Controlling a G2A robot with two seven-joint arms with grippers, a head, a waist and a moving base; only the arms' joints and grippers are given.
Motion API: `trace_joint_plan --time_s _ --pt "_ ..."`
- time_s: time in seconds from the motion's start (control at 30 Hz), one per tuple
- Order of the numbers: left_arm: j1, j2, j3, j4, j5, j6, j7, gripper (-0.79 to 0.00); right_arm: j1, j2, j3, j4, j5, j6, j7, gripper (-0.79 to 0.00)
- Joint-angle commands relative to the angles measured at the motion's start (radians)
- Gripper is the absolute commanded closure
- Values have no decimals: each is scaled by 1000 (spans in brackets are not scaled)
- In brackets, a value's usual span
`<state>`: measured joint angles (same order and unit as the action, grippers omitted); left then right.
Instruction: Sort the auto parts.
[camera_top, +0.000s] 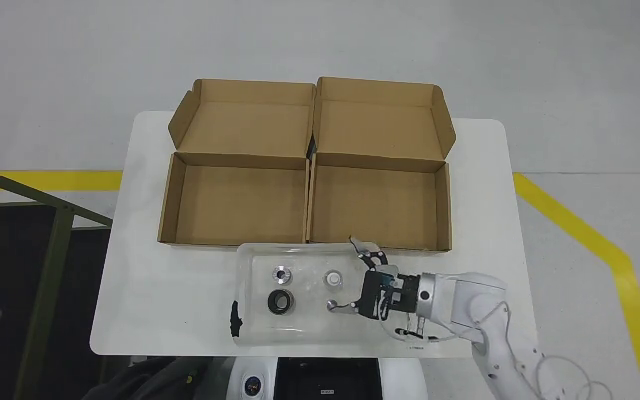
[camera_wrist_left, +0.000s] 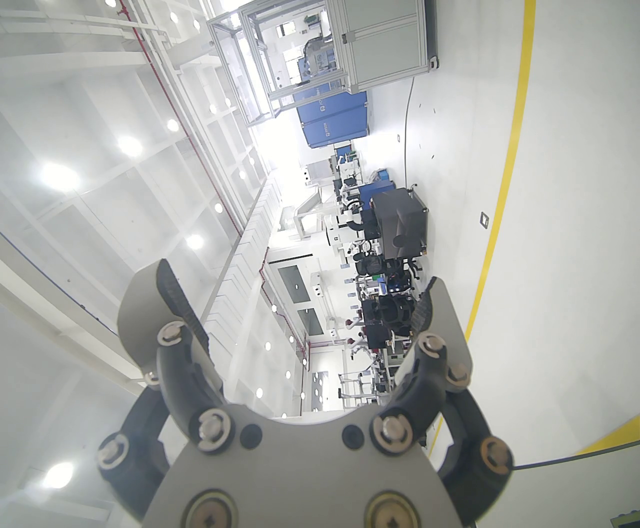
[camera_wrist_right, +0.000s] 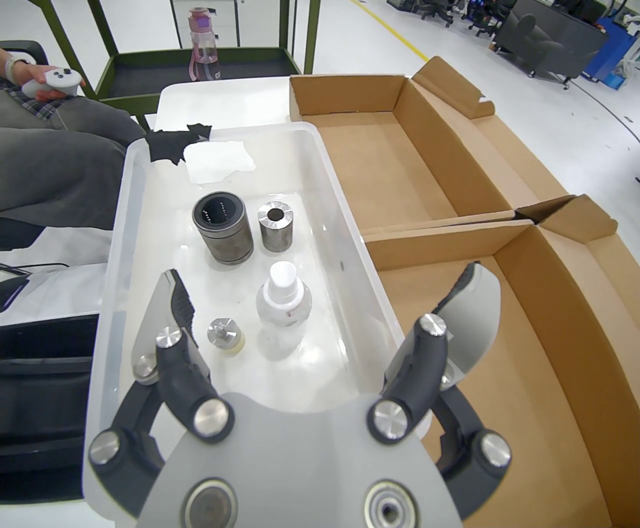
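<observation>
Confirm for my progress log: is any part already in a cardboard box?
No: the bearing, bushing, bottle and small cap all stand in the clear bin, not the cardboard boxes.

My top camera sits above the arms and looks straight down on the table (camera_top: 140, 300). In its frame the clear bin (camera_top: 300, 322) lies at 6 o'clock and the two cardboard boxes (camera_top: 235, 205) at 12. My right wrist camera sits close behind the right gripper (camera_wrist_right: 324, 275) at the bin's 3 o'clock end, facing 9 o'clock. It shares bin and boxes with the top view. My left wrist camera looks past the left gripper (camera_wrist_left: 300, 277) into the hall, rolled sideways.
</observation>
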<state>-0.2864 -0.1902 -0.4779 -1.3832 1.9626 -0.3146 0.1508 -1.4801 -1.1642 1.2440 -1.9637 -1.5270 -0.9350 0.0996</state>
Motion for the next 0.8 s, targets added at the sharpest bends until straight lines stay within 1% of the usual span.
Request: trace_joint_plan --time_s 0.0,0.4,0.73,0.77 --pt "0 0 0 0 0 0 0 -785 6 1 -14 4 -7 -2 10 -785" --pt "0 0 0 0 0 0 0 -785 22 8 -68 26 -17 -6 55 -785" --pt "0 0 0 0 0 0 0 -785 55 11 -100 57 -19 24 113 -785" --pt "0 0 0 0 0 0 0 -785 58 12 -102 57 -21 24 120 -773"
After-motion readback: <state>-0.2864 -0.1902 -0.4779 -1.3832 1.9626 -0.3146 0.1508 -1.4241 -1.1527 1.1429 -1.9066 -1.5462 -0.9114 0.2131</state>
